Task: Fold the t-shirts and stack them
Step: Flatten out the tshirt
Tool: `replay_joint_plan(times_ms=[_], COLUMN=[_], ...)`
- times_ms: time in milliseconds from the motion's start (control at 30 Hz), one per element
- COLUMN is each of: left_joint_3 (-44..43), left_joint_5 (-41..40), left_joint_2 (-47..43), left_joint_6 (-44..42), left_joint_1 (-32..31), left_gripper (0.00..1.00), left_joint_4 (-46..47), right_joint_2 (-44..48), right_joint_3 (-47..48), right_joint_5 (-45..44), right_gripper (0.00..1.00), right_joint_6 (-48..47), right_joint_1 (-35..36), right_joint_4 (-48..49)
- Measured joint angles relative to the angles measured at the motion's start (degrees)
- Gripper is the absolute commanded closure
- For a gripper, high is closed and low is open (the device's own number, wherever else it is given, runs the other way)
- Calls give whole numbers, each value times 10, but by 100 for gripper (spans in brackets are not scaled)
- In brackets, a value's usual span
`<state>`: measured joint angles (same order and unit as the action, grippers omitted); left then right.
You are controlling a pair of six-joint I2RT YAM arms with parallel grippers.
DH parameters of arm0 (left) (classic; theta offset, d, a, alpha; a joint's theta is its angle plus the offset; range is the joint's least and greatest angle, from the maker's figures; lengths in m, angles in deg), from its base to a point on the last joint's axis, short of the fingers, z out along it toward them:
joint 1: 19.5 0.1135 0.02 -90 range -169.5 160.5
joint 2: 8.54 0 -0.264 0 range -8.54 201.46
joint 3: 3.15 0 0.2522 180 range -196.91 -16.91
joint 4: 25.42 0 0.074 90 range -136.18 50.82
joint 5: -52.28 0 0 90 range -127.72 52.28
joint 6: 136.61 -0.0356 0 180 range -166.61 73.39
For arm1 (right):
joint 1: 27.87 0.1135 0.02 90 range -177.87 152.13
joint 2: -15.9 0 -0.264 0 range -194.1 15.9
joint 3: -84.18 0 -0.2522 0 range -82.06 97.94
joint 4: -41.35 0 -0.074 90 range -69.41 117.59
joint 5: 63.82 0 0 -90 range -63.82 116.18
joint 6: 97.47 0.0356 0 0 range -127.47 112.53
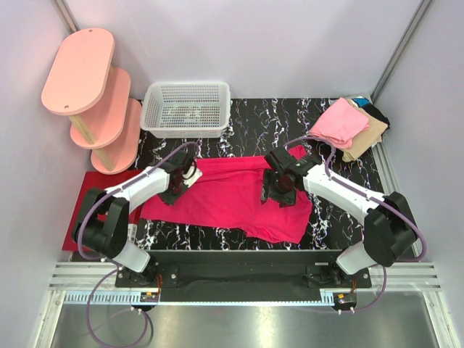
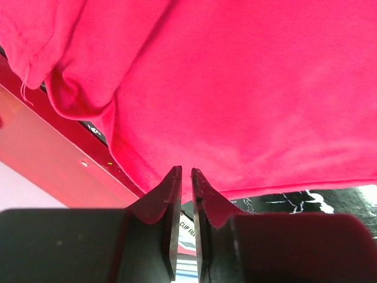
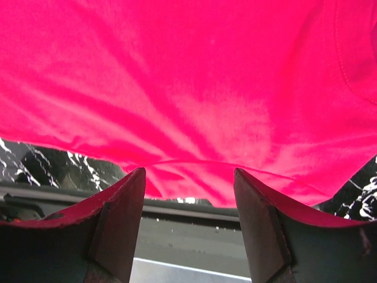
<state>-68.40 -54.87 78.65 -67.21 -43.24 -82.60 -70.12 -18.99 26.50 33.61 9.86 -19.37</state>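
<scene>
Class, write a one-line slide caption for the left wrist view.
Nearly closed left gripper poised at the hem of the magenta t-shirt on the black marbled table.

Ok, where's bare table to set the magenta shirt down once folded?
Bare tabletop lies between the white basket and the folded shirt pile, beyond the magenta shirt. A thin strip runs along the near-left edge. The shirt fills the middle.

White plastic mesh basket (image 1: 185, 131) sits at back, approx. centre-left, on black marble-look tabletop (image 1: 254, 119). Pink 3-tier shelf (image 1: 78, 70) w/ wooden posts stands back-left, just beside basket. Flat dark red mat (image 1: 98, 180) lies at left edge, in front of shelf.
</scene>
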Motion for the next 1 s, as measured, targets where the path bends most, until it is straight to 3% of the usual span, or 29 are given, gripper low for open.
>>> replay_joint_plan(times_ms=[333,1000], left_joint_3=[-3,83], left_joint_5=[63,-25], left_joint_2=[56,10], left_joint_6=[18,-37], left_joint_1=[69,25], left_gripper=[69,68], left_joint_4=[8,23], right_joint_2=[0,-28], right_joint_3=[-26,-118], right_joint_5=[-23,-6], right_gripper=[28,28], right_joint_6=[10,31], right_joint_1=[0,-3], right_joint_4=[25,38])
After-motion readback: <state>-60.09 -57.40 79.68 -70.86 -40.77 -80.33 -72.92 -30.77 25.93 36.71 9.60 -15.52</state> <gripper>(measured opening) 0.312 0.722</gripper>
